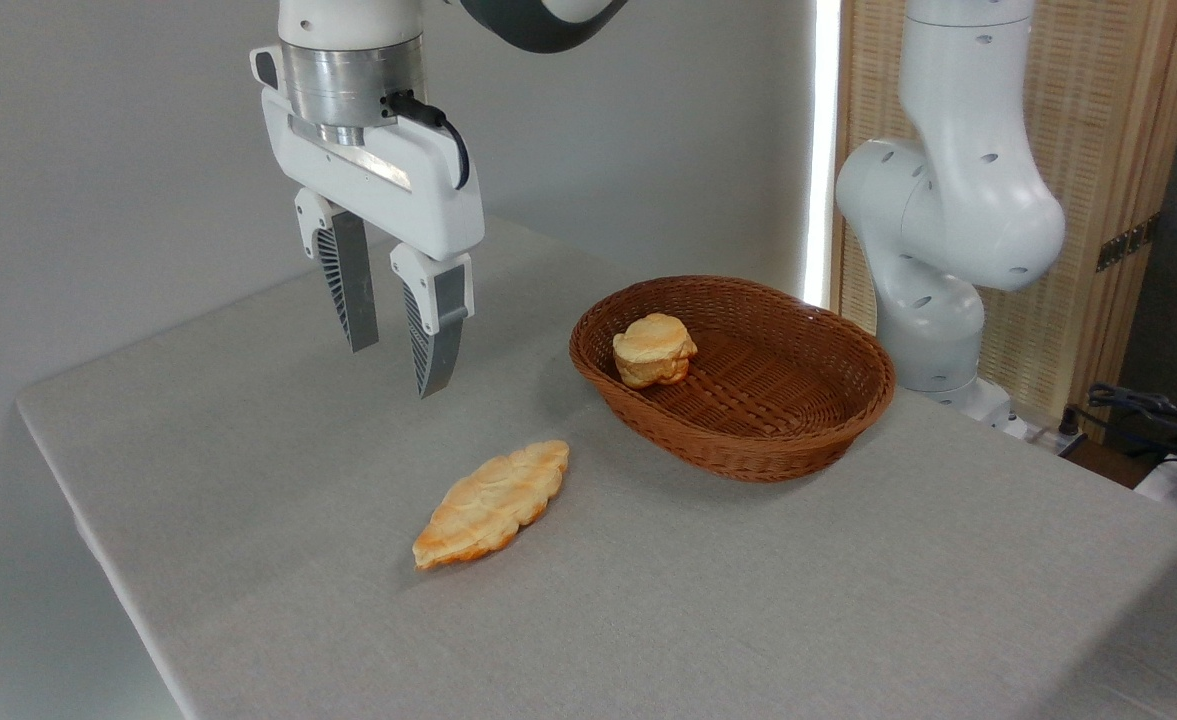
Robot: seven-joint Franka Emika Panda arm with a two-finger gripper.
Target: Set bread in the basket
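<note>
Grey cloth covers the table [798,620] in front of you, and the bread [491,504] lies flat on it at front centre, long axis running diagonally, well clear of the basket [748,452] that sits to its right and further back. Your gripper [398,365] hangs above the table to the left of the basket and behind the bread, fingers [436,345] pointing down with a wide gap between them and nothing held. Note a small round bun [654,350] inside the basket, against its left wall.
</note>
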